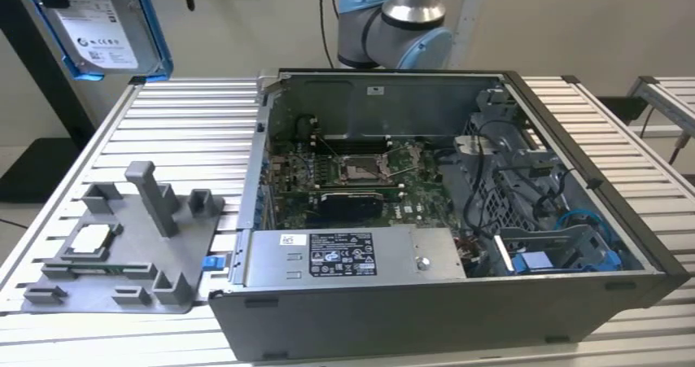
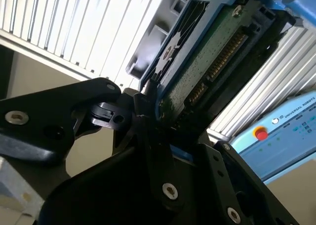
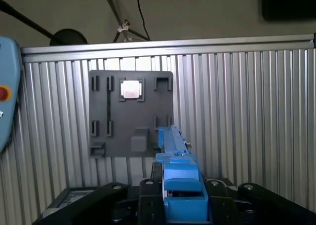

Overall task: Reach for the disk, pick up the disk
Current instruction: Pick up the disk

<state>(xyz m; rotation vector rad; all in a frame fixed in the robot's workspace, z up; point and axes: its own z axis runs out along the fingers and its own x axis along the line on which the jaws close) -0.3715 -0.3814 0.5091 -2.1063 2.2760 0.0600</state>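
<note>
Disk (image 1: 103, 25) off the table, pinched at one end in the pincer (image 3: 182, 193), black jaws closed against it from either side. In the exterior view: silver-grey body with white label and bright blue edges, hanging tilted, high over the slatted metal table (image 1: 185, 131). In the first wrist view: seen edge-on, a blue rail (image 3: 175, 156) running straight out from between the jaws. In the second wrist view: the green circuit board (image 2: 207, 62) of one broad face and a row of connector contacts (image 2: 224, 55), both stretching away from the pincer.

Well below the pincer, past the disk's free end: a grey fixture plate (image 3: 118, 121) flat on the table, with a small square silver chip (image 3: 131, 89) seated in one of its pockets. Well apart from the pincer, on the same table: an open computer case (image 1: 434, 322), lid off, with a motherboard (image 1: 359, 180) and a blue plastic bay (image 1: 565, 253) inside. Beyond the case, far from the pincer: the arm's grey-and-blue base joint (image 1: 396, 33). Off to one side of the pincer: a light-blue pendant (image 2: 281, 131) with a red button (image 2: 260, 133).
</note>
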